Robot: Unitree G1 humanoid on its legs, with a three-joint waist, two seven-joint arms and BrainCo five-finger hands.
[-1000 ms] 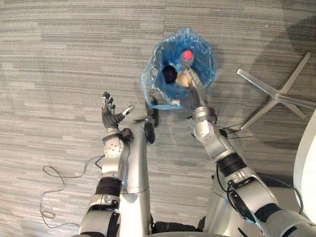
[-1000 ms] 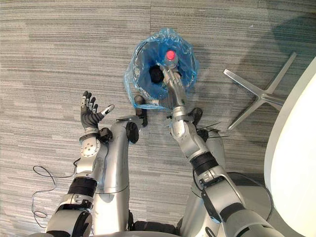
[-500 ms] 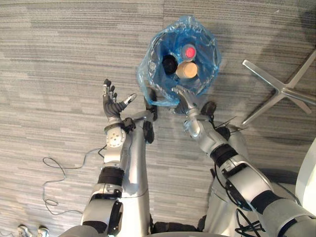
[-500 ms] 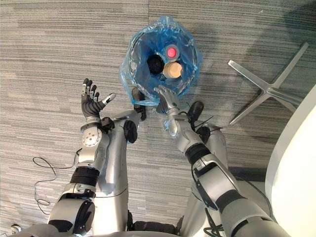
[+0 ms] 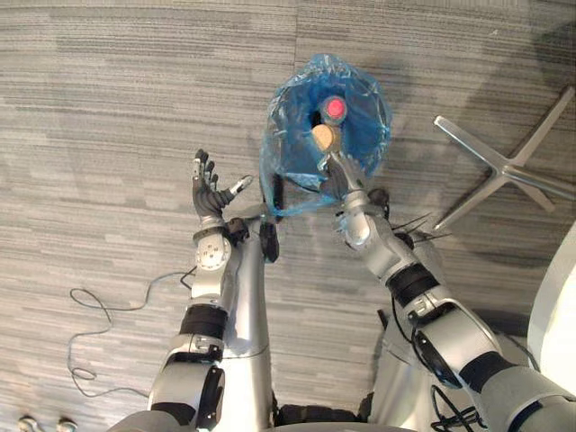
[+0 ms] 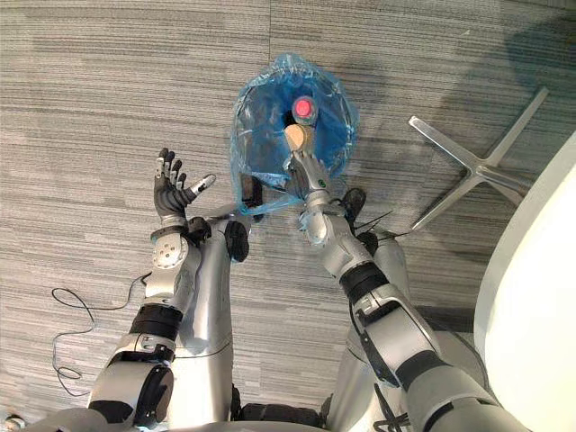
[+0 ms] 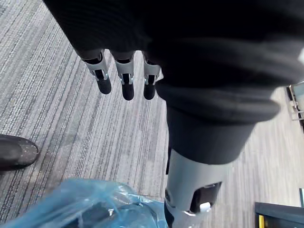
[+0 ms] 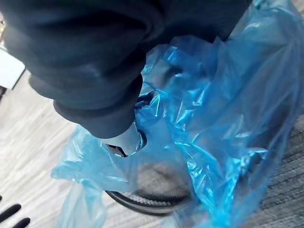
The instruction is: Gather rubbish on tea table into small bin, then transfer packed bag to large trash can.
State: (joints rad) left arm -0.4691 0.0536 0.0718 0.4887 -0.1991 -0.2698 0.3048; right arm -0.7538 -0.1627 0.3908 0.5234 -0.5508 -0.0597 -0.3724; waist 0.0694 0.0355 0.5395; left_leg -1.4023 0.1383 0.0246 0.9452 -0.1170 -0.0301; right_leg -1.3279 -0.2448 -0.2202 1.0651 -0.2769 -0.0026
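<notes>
Left eye view and its stereo pair, looking down: a grey striped carpet floor (image 5: 108, 108) spans the scene. A silver star-shaped chair base (image 5: 508, 171) lies on it to the robot's right, and the curved edge of a round white table top enters at the lower right. The translucent blue plastic bag (image 5: 283, 153) stands on the floor ahead of the robot, between the two arms, with its mouth open upward and its crumpled film flaring out into loose folds. Inside the mouth are a red-capped item (image 5: 336, 108) and, nearer the robot and just beside it, a tan round item (image 5: 321, 137), with dark shapes around them that cannot be identified. The right wrist view shows that the bag lines a small black bin (image 8: 137, 200), whose ring-shaped rim appears under the glossy, creased film. The right hand (image 5: 340, 175) is at the near edge of the bag's mouth, touching the film. Its fingers are buried in the blue folds, so it cannot be told whether they grip the plastic. The left hand (image 5: 209, 191) is raised over bare carpet to the left of the bag, apart from it, with fingers straight and spread and thumb out, holding nothing.
</notes>
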